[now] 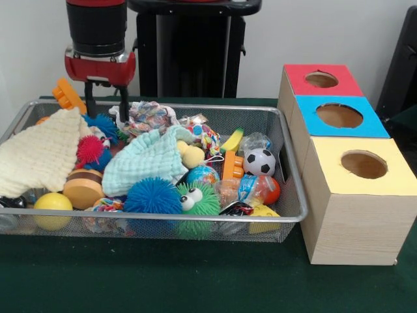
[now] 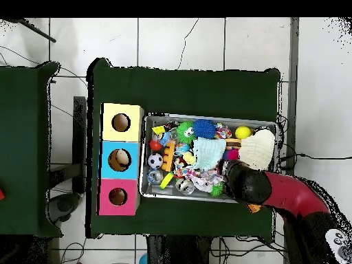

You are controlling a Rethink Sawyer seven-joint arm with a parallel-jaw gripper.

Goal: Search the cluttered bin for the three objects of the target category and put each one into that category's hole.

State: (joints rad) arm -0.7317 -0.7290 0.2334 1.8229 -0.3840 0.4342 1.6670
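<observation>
In the front view, the wide, shallow silver wire-mesh bin [image 1: 287,171] is seen standing on the dark green counter [image 1: 195,280], towards its left side, and it is heaped with soft toys, balls and cloths. The red and black claw [image 1: 104,104] is held over the far left corner of the bin, its two dark fingers [image 1: 89,104] set apart and empty, their tips at the level of the far rim beside a blue spiky ball [image 1: 102,125]; it is judged to be placed there so that the clutter may be searched. Just beside the bin's right wall a pale wooden box [image 1: 355,225] is set, close enough, it is judged, for a short carry. The round hole with the red-painted surround [image 1: 321,79] is cut in the farthest section of the box, beyond a blue-surrounded hole [image 1: 339,115] and a yellow-surrounded hole [image 1: 363,164]. A cream waffle cloth [image 1: 39,156] and a pale green cloth [image 1: 146,163] are draped over other toys, so part of the contents is hidden. In the overhead view, the bin [image 2: 210,196] is shown towards the right side of the counter [image 2: 185,89], the box [image 2: 103,165] touching its left end, and the red-surrounded hole [image 2: 117,196] lies nearest the counter's bottom edge. The arm [image 2: 289,196] is brought in from the bottom right, and the claw is hidden beneath it over the bin's bottom right corner.
</observation>
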